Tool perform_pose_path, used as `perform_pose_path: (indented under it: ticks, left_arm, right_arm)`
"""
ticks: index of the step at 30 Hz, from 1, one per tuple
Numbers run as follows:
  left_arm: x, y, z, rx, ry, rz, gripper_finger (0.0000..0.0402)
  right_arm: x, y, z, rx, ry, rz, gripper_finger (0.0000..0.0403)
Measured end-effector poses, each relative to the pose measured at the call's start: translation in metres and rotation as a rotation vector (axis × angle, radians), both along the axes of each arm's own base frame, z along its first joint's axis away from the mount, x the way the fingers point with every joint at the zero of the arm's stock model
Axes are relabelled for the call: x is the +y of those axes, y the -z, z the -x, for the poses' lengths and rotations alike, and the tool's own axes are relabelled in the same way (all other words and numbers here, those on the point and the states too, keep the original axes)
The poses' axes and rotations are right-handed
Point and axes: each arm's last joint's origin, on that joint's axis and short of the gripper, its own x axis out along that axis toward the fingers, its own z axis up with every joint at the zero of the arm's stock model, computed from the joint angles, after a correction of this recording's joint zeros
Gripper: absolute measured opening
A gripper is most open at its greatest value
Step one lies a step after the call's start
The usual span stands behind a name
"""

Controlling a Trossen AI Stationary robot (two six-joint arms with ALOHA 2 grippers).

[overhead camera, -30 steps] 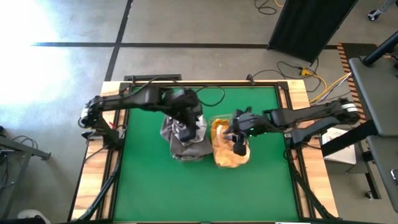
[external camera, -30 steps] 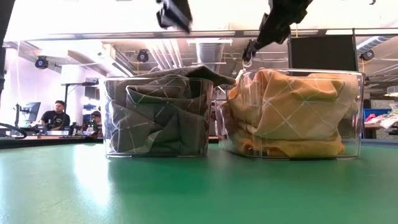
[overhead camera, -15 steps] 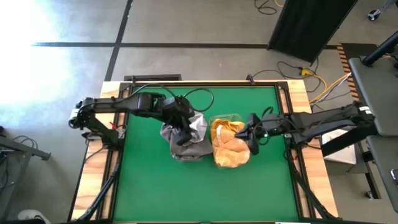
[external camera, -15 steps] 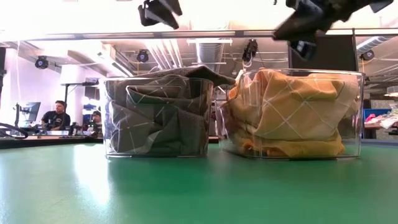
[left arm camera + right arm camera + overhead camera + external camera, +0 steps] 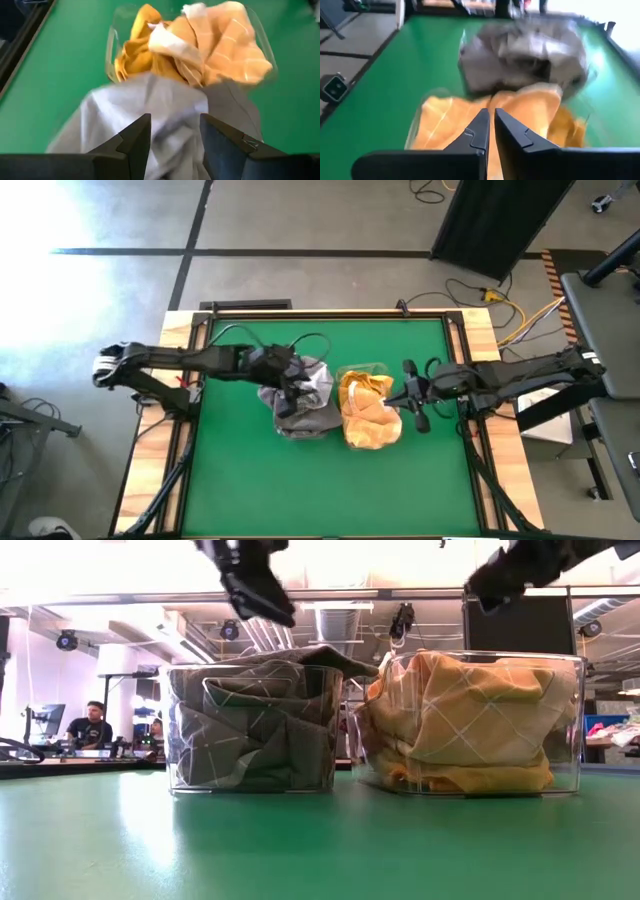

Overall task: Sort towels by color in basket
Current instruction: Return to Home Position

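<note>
Both arms have drawn back outward. The left gripper [image 5: 289,386], fingers spread and empty, hangs over crumpled grey towels [image 5: 306,413] heaped in the left clear bin [image 5: 190,668]. The right gripper [image 5: 417,413], pinched nearly closed, sits beside soft mustard towels [image 5: 370,420] filling the right clear bin [image 5: 562,658].

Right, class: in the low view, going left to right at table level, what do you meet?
A seated person in the background → patterned grey cloth towels in a clear plastic bin → mustard-yellow cloth towels in a second clear plastic bin.
</note>
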Motion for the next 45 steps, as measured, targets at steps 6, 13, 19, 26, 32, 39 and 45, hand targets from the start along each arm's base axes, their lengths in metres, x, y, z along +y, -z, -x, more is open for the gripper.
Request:
perform_pose_path:
  ticks: [6,13,19,26,32,39,45]
  left_arm:
    - [-0.002,0.021,0.049,-0.144,0.067,-0.069,0.0155]
    - [-0.001,0.055,0.116,-0.029,0.072,-0.221,0.0155]
    - [-0.004,0.064,0.151,-0.154,0.124,-0.211,0.0155]
    - [-0.008,0.066,0.185,-0.356,0.191,-0.234,0.0155]
    - [-0.008,0.071,0.206,-0.548,0.159,-0.251,0.0155]
    - [-0.008,0.086,0.217,-0.720,0.141,-0.285,0.0156]
    - [-0.010,0.104,0.215,-0.858,0.176,-0.265,0.0156]
  right_arm:
    - [-0.001,0.003,-0.006,0.012,0.094,-0.076,0.0020]
    - [0.000,0.010,-0.002,-0.107,-0.050,0.126,0.0021]
    - [-0.002,0.032,0.022,-0.109,-0.110,0.068,0.0019]
    - [-0.005,0.030,0.048,-0.222,-0.079,-0.022,0.0018]
    - [-0.010,0.028,0.084,-0.456,-0.077,0.009,0.0018]
    - [-0.012,0.045,0.099,-0.720,-0.060,-0.111,0.0018]
    - [-0.014,0.066,0.090,-0.761,-0.002,-0.242,0.0018]
